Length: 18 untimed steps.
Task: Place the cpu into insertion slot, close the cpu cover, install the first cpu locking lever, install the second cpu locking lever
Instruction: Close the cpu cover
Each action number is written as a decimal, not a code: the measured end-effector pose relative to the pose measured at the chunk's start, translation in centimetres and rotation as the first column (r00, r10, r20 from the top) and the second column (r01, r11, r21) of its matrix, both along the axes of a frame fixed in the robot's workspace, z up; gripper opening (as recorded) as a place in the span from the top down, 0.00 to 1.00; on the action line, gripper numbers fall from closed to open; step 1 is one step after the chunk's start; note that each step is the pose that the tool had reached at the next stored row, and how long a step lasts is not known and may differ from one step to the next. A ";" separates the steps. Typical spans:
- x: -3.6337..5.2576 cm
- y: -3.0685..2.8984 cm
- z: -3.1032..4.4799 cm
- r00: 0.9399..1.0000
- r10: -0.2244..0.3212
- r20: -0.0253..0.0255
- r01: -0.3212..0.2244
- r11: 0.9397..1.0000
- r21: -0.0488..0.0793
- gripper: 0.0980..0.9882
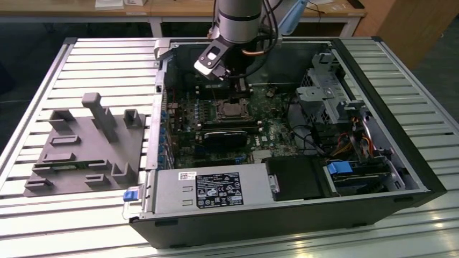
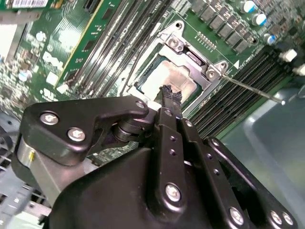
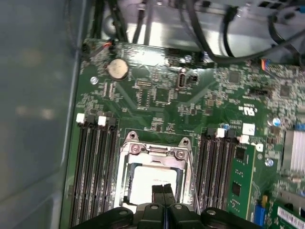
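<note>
Gripper [image 3: 163, 191] was pinched fully together with nothing held, its tips right over the cpu [image 3: 142, 183], touching or not was hard to say. Chip was already sitting in the insertion slot [image 1: 231, 110], pale shiny top showing through the window of the cpu cover [image 3: 153, 153], which looked folded down flat. One thin locking lever [image 2: 252, 88] stuck out sideways, so latching looked like what was left.

PSU [image 1: 179, 193], exterior view: you'll see a white barcode sticker [image 1: 187, 175] and a black label [image 1: 218, 190] w/ white print and cert. symbols, too small to read. Motherboard [image 3: 143, 109], first wrist view: white silkscreen marks [image 3: 248, 110], not legible.
</note>
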State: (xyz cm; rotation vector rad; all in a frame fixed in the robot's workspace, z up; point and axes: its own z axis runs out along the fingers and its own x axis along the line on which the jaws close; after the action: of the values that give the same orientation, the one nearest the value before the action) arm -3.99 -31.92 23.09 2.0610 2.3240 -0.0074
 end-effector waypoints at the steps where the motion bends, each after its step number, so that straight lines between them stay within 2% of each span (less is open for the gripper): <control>1: 0.00 0.00 0.00 1.000 0.018 0.000 -0.018 1.000 0.000 1.00; 6: 0.00 0.00 0.00 0.994 0.109 0.000 -0.109 0.994 0.000 1.00; 10: 0.00 0.00 0.00 0.984 0.180 0.000 -0.180 0.984 -0.001 1.00; 14: 0.00 0.00 0.00 0.969 0.249 0.000 -0.249 0.969 -0.001 1.00; 18: 0.00 0.00 0.00 0.948 0.319 0.000 -0.319 0.948 -0.001 1.00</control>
State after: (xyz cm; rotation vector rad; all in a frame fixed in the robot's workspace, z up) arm -3.99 -31.92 23.09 1.6578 2.6258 0.0004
